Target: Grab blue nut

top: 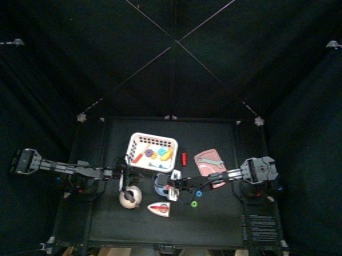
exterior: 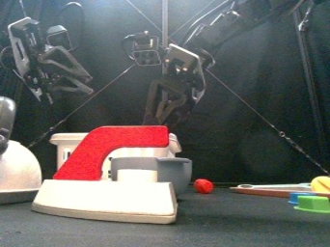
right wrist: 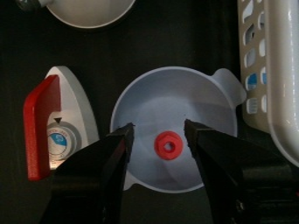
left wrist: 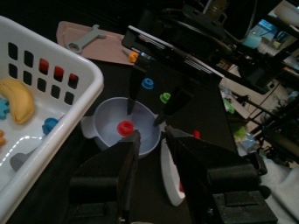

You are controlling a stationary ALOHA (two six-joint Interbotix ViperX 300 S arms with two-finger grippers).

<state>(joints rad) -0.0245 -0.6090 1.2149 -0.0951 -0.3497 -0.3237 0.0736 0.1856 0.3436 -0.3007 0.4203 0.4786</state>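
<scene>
The blue nut point(left wrist: 149, 84) is a small blue piece lying on the black table beside a green piece point(left wrist: 165, 96), under the right arm point(left wrist: 176, 48). It does not show in the right wrist view. My right gripper point(right wrist: 159, 129) is open and hangs over a pale funnel-shaped bowl point(right wrist: 205, 96) with a red piece point(right wrist: 169, 145) at its centre; nothing is between its jaws. My left gripper point(left wrist: 163, 171) is open too and empty, near that same bowl point(left wrist: 105, 118). In the top view the right gripper point(top: 182, 180) reaches past the table's middle.
A white basket point(top: 154, 148) with a banana and small parts stands behind the bowl. A white iron with a red top point(exterior: 110, 178) lies at the front, and a small pot point(top: 130, 196) lies at the left. A red cylinder point(exterior: 203, 185) lies by the basket.
</scene>
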